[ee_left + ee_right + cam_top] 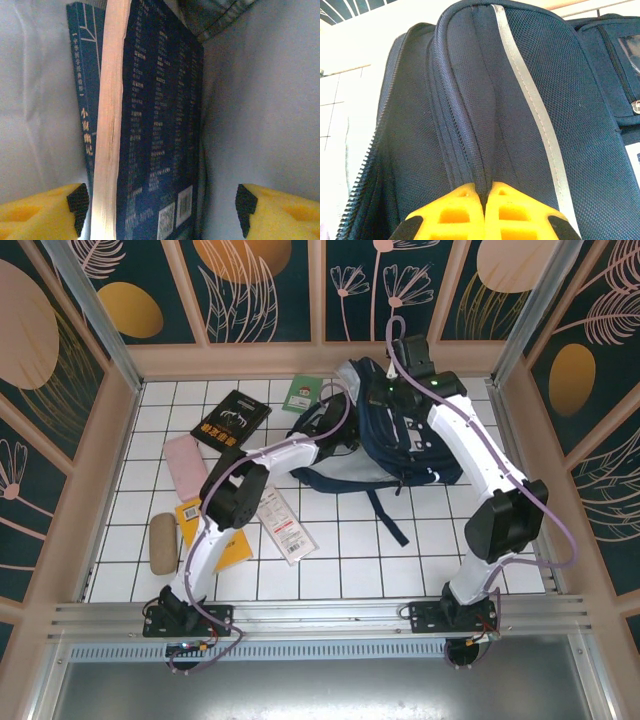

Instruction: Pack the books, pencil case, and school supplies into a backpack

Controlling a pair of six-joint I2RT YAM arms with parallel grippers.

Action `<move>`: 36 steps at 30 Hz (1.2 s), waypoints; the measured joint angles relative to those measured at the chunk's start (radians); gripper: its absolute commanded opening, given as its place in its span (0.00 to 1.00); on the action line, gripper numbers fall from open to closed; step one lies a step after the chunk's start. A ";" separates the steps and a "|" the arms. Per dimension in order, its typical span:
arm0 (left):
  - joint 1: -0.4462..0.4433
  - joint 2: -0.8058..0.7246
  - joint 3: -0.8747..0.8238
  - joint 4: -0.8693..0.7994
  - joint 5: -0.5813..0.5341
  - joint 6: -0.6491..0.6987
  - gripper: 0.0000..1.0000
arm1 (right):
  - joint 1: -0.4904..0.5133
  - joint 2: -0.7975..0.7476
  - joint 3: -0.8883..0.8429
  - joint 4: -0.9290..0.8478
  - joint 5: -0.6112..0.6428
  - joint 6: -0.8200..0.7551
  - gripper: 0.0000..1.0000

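The left gripper (pixel 161 207) was seen open inside the backpack (pixel 380 450), fingers apart either side of two navy books (pixel 160 125) stood on edge at centre frame. These could be dragged out if a pad were caught on withdrawal. The right gripper (pixel 484 192) was clamped on a fold of the backpack; were that slipped, the mouth could be shut. At left, the pencil case (pixel 186 465) and school supplies (pixel 285 525) were left unpacked, the yellow-orange book (pixel 232 548) partly covered by the left arm.

The left arm (pixel 205 552) and right arm (pixel 478 455) have white links, black joints and looping purple cables (pixel 388 340). The gripper fingers (pixel 35 212) are yellow with black pads (pixel 78 202).
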 measured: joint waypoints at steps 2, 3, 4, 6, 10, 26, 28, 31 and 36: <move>0.000 -0.056 -0.040 -0.029 -0.016 0.022 0.87 | -0.003 -0.006 -0.020 0.018 -0.009 0.000 0.00; 0.000 -0.092 -0.065 -0.049 -0.024 0.035 0.87 | -0.005 -0.009 -0.029 0.026 -0.013 0.000 0.00; 0.000 -0.127 -0.088 -0.066 -0.035 0.047 0.87 | -0.006 -0.011 -0.039 0.033 -0.016 0.000 0.00; 0.000 -0.200 -0.136 -0.104 -0.059 0.069 0.85 | -0.006 -0.012 -0.059 0.050 -0.019 -0.002 0.00; 0.014 -0.351 -0.262 -0.162 -0.095 0.100 0.84 | -0.006 -0.013 -0.109 0.087 -0.023 -0.013 0.00; 0.266 -0.809 -0.638 -0.349 -0.193 0.286 0.99 | 0.036 -0.058 -0.375 0.232 -0.036 -0.063 0.00; 0.304 -0.813 -0.638 -0.362 -0.195 0.319 0.99 | 0.050 -0.058 -0.388 0.235 -0.032 -0.074 0.00; 0.351 -0.794 -0.627 -0.389 -0.195 0.368 0.99 | 0.057 -0.058 -0.393 0.237 -0.029 -0.080 0.00; 0.447 -0.657 -0.537 -0.399 -0.151 0.451 0.98 | 0.057 -0.058 -0.397 0.253 -0.031 -0.079 0.00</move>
